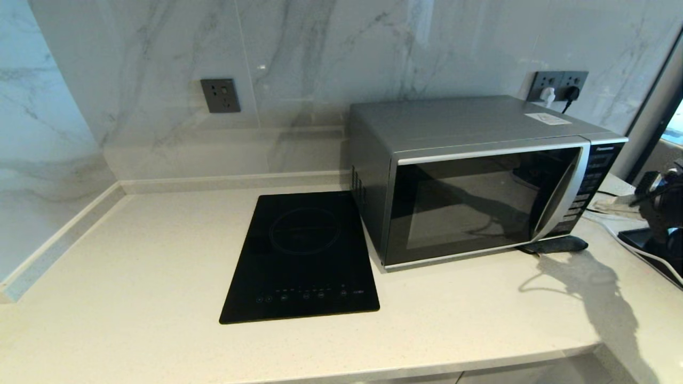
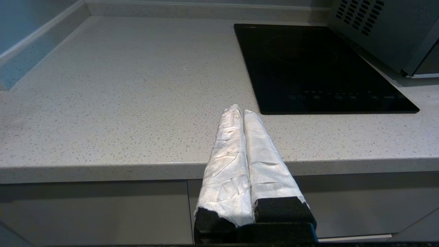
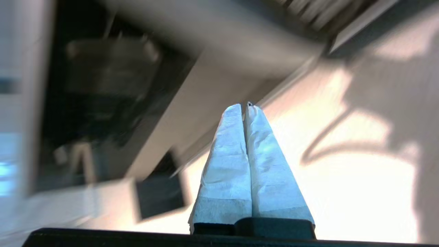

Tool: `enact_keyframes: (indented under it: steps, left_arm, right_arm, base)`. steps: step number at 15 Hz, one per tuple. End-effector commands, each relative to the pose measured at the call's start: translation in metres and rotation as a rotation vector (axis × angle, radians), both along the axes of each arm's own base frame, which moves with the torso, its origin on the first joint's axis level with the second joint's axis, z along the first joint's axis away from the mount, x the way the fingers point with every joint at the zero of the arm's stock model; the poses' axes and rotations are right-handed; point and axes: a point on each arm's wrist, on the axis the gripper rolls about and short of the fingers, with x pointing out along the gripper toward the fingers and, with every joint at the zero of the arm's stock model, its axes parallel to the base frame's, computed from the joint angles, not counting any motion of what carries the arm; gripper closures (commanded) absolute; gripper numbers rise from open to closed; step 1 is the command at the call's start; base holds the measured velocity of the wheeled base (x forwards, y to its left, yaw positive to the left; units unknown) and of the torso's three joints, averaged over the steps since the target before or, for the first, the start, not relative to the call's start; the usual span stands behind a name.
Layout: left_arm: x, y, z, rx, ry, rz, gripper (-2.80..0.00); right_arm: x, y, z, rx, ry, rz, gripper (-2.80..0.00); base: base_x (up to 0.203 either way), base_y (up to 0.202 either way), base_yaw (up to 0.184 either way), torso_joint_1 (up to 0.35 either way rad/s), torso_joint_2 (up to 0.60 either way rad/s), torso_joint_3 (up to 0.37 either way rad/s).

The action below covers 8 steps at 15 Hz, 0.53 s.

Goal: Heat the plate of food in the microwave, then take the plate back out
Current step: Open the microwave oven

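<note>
The microwave point(image 1: 480, 176) stands on the counter at right with its dark glass door closed, its curved silver handle point(image 1: 563, 192) beside the black button panel point(image 1: 592, 181). The plate of food is out of view in every frame. My right arm point(image 1: 661, 202) is at the far right edge, to the right of the microwave. Its gripper point(image 3: 245, 106) is shut with nothing between the white-wrapped fingers, above the sunlit counter. My left gripper point(image 2: 239, 109), also shut and empty, hangs at the counter's front edge, left of the hob; it does not show in the head view.
A flat black induction hob point(image 1: 304, 256) lies left of the microwave. Wall sockets point(image 1: 557, 85) with plugs sit behind the microwave, and cables point(image 1: 613, 213) and a flat black object point(image 1: 648, 245) lie at the right. A small dark item point(image 1: 555, 244) lies by the microwave's front right corner.
</note>
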Motion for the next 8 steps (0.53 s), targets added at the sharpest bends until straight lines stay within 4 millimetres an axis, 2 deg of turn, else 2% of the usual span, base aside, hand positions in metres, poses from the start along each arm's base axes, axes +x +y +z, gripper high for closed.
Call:
enact_keyframes:
  steps: [1,3,5,6,8]
  left_arm:
    - [0.000,0.000,0.000,-0.001,0.001,0.001,0.00]
    - [0.000,0.000,0.000,-0.001,0.001,0.001,0.00]
    - [0.000,0.000,0.000,-0.001,0.001,0.001,0.00]
    - [0.000,0.000,0.000,-0.001,0.001,0.001,0.00]
    - [0.000,0.000,0.000,-0.001,0.001,0.001,0.00]
  right_arm:
    - [-0.065,0.034,0.050,0.098,0.166,0.003,0.00]
    - [-0.102,0.054,0.069,0.146,0.364,0.060,0.00]
    - [-0.144,0.075,0.080,0.085,0.494,0.241,0.00]
    - [-0.164,0.083,0.086,0.002,0.463,0.347,0.00]
    - [-0.196,0.093,0.096,-0.107,0.293,0.431,0.00]
  base:
    - [0.000,0.000,0.000,0.000,0.00,0.000]
    - [0.000,0.000,0.000,0.000,0.00,0.000]
    - [0.000,0.000,0.000,0.000,0.00,0.000]
    - [0.000,0.000,0.000,0.000,0.00,0.000]
    - [0.000,0.000,0.000,0.000,0.00,0.000]
